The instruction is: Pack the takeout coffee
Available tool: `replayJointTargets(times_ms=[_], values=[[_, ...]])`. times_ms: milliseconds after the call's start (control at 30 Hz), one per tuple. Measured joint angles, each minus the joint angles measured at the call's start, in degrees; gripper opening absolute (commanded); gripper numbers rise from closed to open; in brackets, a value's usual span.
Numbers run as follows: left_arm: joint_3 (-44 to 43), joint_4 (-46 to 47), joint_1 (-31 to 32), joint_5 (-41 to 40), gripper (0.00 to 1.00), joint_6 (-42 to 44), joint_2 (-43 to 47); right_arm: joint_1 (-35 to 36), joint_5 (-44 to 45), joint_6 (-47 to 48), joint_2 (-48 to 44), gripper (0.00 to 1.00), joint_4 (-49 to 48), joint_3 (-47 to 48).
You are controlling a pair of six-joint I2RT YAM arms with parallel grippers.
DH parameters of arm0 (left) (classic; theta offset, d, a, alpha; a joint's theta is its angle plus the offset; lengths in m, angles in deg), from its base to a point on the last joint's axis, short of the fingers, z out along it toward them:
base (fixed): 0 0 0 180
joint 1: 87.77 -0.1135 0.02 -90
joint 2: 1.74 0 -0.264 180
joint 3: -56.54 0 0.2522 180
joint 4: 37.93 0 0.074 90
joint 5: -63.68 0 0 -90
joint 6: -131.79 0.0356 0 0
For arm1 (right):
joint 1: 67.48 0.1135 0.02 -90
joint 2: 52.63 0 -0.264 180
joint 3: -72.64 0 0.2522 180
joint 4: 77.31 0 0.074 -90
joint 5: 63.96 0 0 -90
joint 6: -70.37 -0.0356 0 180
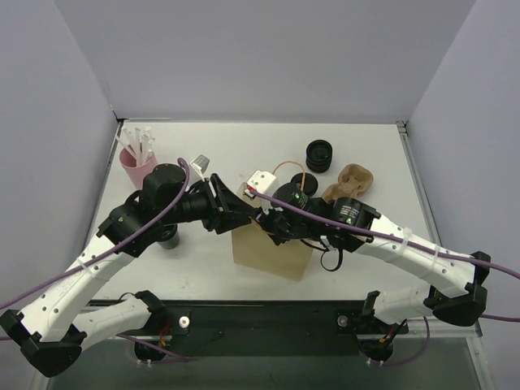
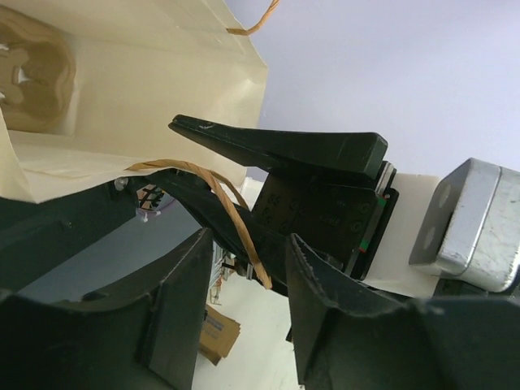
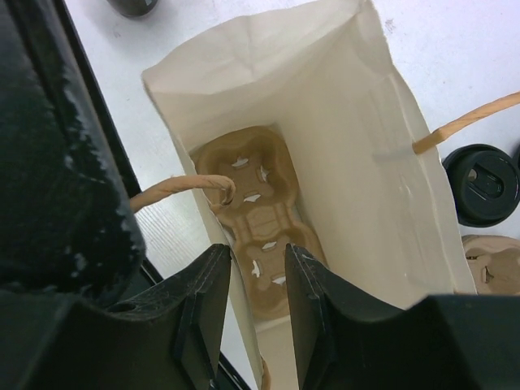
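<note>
Left jaws part open, the twine handle (image 2: 236, 227) running through the gap. Right jaws narrow, astride the paper bag (image 3: 357, 122) rim, not clamped. Takeout coffee (image 3: 486, 183) stands on the counter (image 3: 455, 49) just beside the bag, outside it.

White table (image 1: 244, 146), matte top. Pale lavender back wall (image 1: 260, 57), left wall (image 1: 41, 162) and right wall (image 1: 479, 138) box it in. Black strip (image 1: 268, 318) along near edge. Light even, shadows soft.

Open bag (image 3: 370, 154), handle loop (image 3: 183, 188) perhaps across mouth
</note>
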Motion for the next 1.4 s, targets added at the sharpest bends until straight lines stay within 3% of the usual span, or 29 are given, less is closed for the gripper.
replayJointTargets(times_ms=[233, 400, 633, 933, 1400], values=[[0.79, 1.11, 1.46, -0.68, 0.29, -0.28, -0.90, 0.26, 0.87, -0.42, -0.90, 0.34, -0.24, -0.85], [1.86, 1.22, 1.99, -1.25, 0.00, 0.31, -0.44, 0.26, 1.14, -1.05, -1.31, 0.35, -0.39, -1.16], [2.86, -0.33, 2.49, -1.64, 0.00, 2.82, 0.92, -2.08, 0.13, -3.17, -3.39, 0.35, -2.05, -3.04], [5.20, -2.29, 3.89, -2.38, 0.00, 7.43, 2.86, -8.66, -8.26, -6.69, -8.02, 0.38, -5.03, -5.01], [14.27, 2.43, 5.70, -2.60, 0.00, 8.39, 3.96, -8.90, -12.35, -8.07, -8.13, 0.26, -7.78, -9.46]])
